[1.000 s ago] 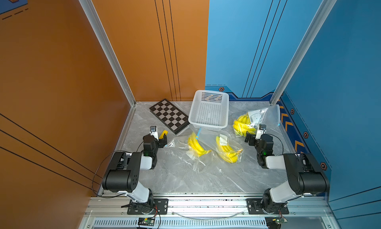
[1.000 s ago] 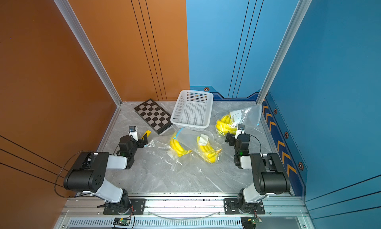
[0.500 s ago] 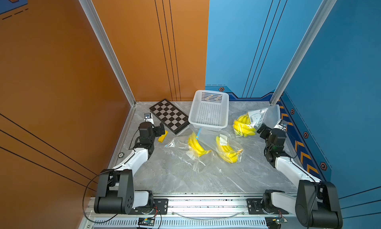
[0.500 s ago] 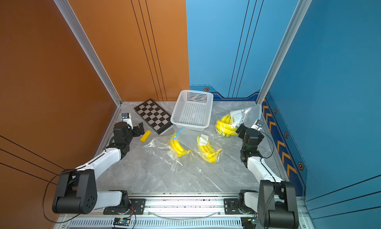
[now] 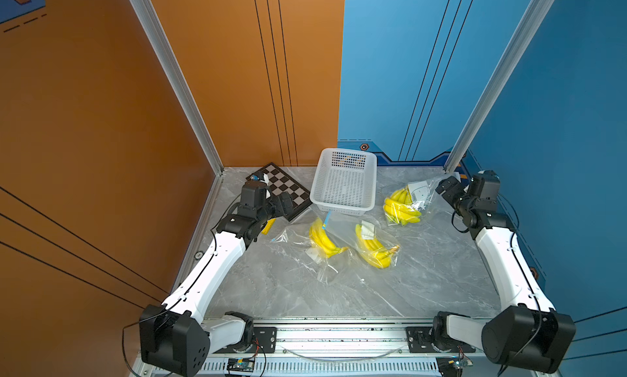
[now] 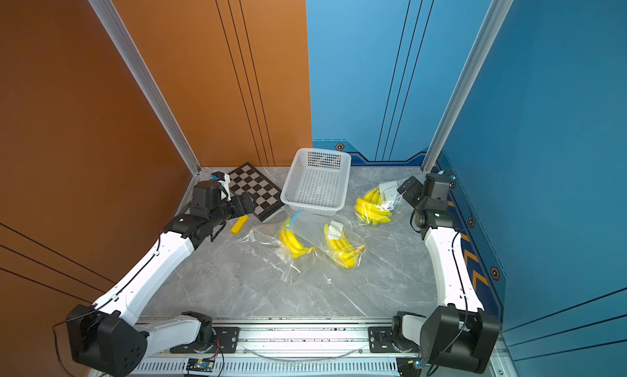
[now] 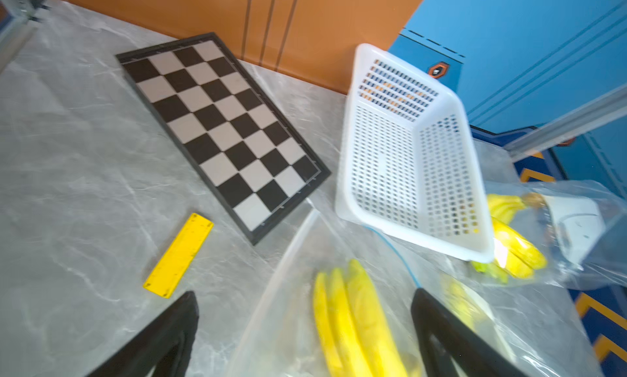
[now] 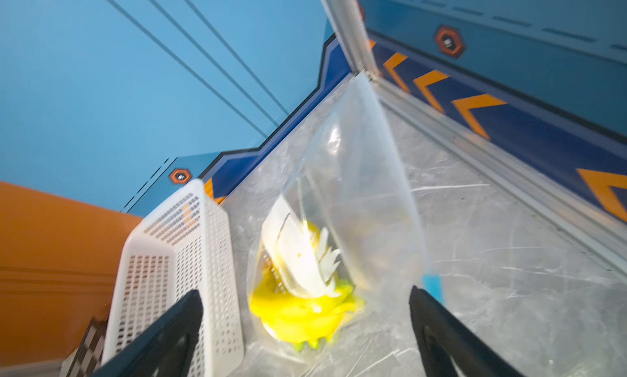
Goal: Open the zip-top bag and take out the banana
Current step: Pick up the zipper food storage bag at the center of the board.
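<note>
Three clear zip-top bags lie on the grey marble table, each with a yellow banana bunch inside. The left bag [image 5: 298,236] holds bananas [image 5: 324,239]; the middle bag [image 5: 376,246] lies beside it; the right bag [image 5: 424,195] holds bananas [image 5: 400,205]. My left gripper [image 5: 283,202] hovers open over the chessboard's near corner, left of the left bag [image 7: 288,290], whose bananas [image 7: 359,307] show between its fingers. My right gripper [image 5: 446,188] stands open just right of the right bag [image 8: 356,188], looking at its bananas [image 8: 298,311]. Neither holds anything.
A white perforated basket [image 5: 344,182] stands at the back middle, its near edge on the left bag's zip end. A chessboard [image 5: 288,188] lies at the back left, a yellow flat bar [image 5: 268,226] beside it. Orange and blue walls close three sides.
Both arms have unfolded from their tucked pose at the front and reached toward the back, the left to the chessboard, the right to the right bag. The bags have not moved.
</note>
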`<action>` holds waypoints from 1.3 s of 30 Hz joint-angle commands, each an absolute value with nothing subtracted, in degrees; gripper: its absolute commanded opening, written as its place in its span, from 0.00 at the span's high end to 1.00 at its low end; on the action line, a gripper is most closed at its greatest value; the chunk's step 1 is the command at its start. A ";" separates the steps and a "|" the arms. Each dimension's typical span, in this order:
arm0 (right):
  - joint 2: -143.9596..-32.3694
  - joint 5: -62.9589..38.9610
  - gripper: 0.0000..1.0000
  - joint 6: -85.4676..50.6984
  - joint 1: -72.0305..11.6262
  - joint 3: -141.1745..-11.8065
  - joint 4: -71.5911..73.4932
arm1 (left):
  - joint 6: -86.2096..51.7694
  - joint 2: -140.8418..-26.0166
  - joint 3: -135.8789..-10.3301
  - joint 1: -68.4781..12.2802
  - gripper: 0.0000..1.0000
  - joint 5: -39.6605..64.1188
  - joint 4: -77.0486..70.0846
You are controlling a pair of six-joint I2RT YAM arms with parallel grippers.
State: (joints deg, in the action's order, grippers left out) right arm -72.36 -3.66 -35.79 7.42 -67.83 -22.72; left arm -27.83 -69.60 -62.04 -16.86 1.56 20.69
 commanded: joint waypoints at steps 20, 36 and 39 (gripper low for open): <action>-86.03 -14.34 0.03 -26.34 -25.79 -91.64 -66.26 | -43.81 -79.38 -74.03 -34.07 0.00 12.30 35.25; -120.62 -14.40 0.09 -29.20 -39.21 -132.52 -80.22 | -57.62 -61.51 -53.61 -12.07 0.09 21.14 34.28; -128.38 -9.46 0.09 -28.64 -42.71 -142.76 -86.95 | -58.31 -56.94 -49.88 -9.85 0.09 22.75 35.19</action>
State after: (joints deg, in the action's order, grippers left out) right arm -123.98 -14.33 -28.86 -39.99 -136.81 -75.64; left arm -56.16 -59.90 -52.29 -11.05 20.43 33.95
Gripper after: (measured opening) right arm 0.907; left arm 0.911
